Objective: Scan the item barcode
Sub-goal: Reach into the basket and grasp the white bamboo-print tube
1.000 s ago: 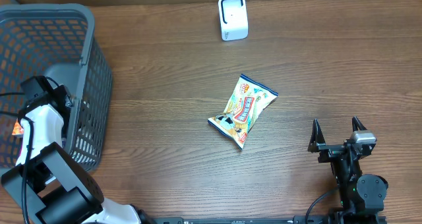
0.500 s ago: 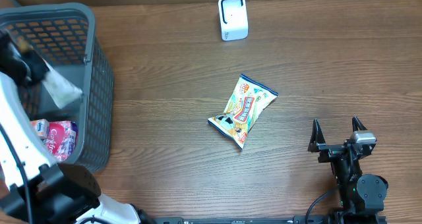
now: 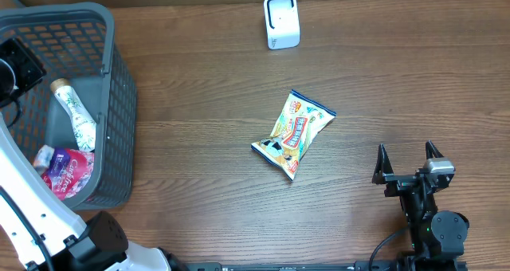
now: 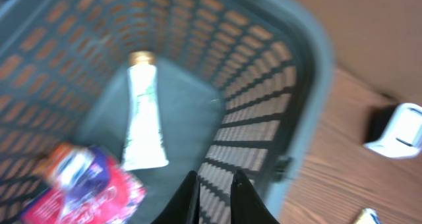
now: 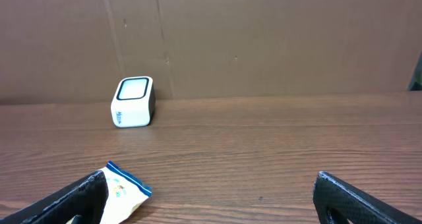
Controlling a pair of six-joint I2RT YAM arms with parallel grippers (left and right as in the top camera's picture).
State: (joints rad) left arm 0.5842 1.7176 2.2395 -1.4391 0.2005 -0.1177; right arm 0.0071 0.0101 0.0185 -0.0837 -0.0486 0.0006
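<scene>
A yellow snack bag [image 3: 295, 133] lies flat in the middle of the table; one blue-edged corner of it [image 5: 123, 186] shows by my right gripper's left finger. The white scanner [image 3: 280, 21] stands at the far edge and also shows in the right wrist view [image 5: 133, 102]. My left gripper [image 4: 214, 178] hangs over the grey basket [image 3: 111, 80], jaws parted by a narrow gap with nothing between them. Below it a white tube with a gold cap [image 4: 144, 115] lies on the basket floor. My right gripper [image 3: 408, 161] rests wide open and empty at the near right.
A red and pink packet [image 3: 65, 170] lies in the basket next to the tube [image 3: 74, 111]. A cardboard wall [image 5: 264, 39] runs behind the scanner. My left arm [image 3: 24, 199] rises along the basket's left side.
The left gripper carried the tube over the basket and let it go; the tube now lies on the basket floor. The right arm and the snack bag have not moved.
</scene>
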